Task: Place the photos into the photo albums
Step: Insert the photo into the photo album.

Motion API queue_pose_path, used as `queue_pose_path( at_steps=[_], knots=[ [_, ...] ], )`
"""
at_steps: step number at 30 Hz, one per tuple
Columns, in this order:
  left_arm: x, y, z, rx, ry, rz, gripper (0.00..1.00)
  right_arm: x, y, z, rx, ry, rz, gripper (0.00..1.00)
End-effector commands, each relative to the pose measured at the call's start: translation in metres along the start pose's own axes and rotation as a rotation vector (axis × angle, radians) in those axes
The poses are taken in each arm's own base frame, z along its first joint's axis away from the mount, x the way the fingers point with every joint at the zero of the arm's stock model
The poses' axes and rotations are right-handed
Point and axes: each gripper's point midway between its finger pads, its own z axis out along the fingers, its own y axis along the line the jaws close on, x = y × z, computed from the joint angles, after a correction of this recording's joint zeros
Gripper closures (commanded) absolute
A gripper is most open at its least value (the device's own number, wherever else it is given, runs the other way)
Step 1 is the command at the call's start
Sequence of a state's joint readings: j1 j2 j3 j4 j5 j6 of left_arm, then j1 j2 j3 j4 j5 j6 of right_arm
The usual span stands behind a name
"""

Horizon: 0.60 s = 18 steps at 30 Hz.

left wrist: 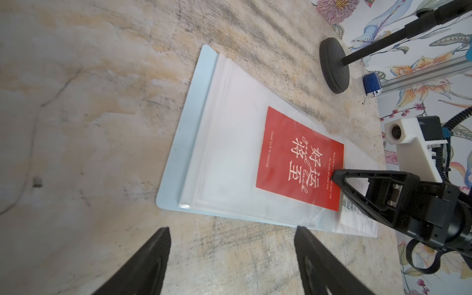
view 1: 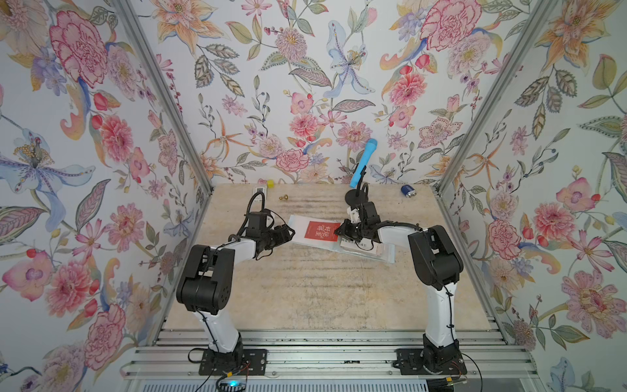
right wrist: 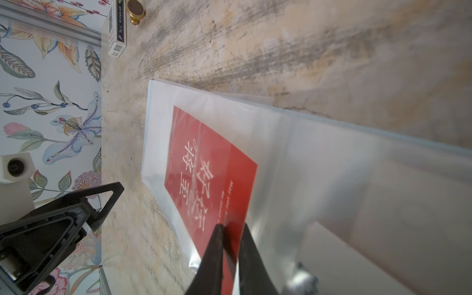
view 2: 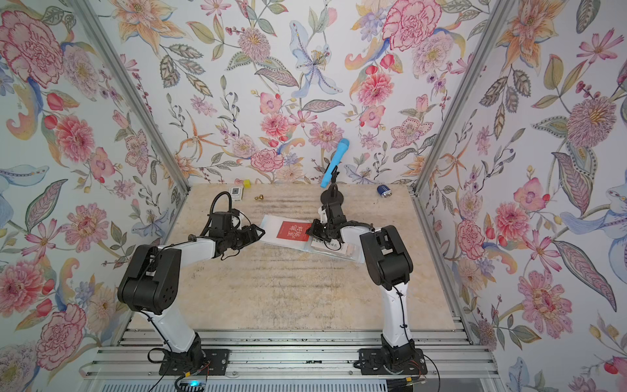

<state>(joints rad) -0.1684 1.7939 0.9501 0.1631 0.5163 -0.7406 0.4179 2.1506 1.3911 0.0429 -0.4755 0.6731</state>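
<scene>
The pale blue photo album (view 1: 298, 224) (view 2: 269, 224) (left wrist: 194, 127) (right wrist: 332, 143) is lying open and flat on the worn beige tabletop (view 1: 305, 292), its glossy clear sleeve pages wrinkling over the matte cover. A red card (view 1: 320, 230) (view 2: 293, 230) (left wrist: 298, 158) (right wrist: 204, 158) with white Chinese lettering is sitting on the album's middle. The right wrist view is showing most of it hazed beneath sleeve film. White cards with black print (view 1: 359, 249) (left wrist: 357, 214) are resting on the album's half under the right arm; whether a sleeve is holding them is unclear.

The right gripper (view 1: 336, 232) (view 2: 308, 231) (left wrist: 333, 177) (right wrist: 231, 229) is touching the red card's edge. Only its own wrist view is showing the jaws narrowly parted with red between them; whether they are pinching it, I cannot tell. The left gripper (view 1: 291, 235) (view 2: 261, 234) (left wrist: 232, 229) (right wrist: 112, 189) is hovering just beside the album's opposite edge, jaws spread wide and holding nothing.

Beyond the album, both top views are showing a blue microphone (view 1: 364, 159) (view 2: 336, 161) on a black stand, and the left wrist view is catching the stand's round base (left wrist: 334, 66). The right wrist view is revealing a barcode on the playing-card box (right wrist: 116, 28) beside a brass knob (right wrist: 136, 11).
</scene>
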Motion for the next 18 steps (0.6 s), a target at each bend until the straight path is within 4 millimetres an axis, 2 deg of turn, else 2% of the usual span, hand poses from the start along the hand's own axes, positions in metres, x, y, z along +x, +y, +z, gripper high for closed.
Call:
queue_pose_path(
  at_steps=[1,7,13,18],
  knots=[
    [-0.006,-0.009,-0.009,0.016,-0.03,0.015,0.2,0.001,0.001,0.011,0.028,0.015,-0.024,0.85],
    [-0.007,-0.01,-0.011,0.012,-0.026,0.021,0.2,0.005,0.005,0.015,0.026,0.039,-0.032,0.73],
    [-0.013,-0.013,-0.013,0.005,-0.036,0.039,0.2,0.001,0.016,-0.014,0.046,0.002,-0.075,0.63],
    [-0.024,-0.021,-0.015,0.01,-0.049,0.056,0.2,-0.001,0.033,-0.041,0.037,-0.017,-0.112,0.6]
  ],
)
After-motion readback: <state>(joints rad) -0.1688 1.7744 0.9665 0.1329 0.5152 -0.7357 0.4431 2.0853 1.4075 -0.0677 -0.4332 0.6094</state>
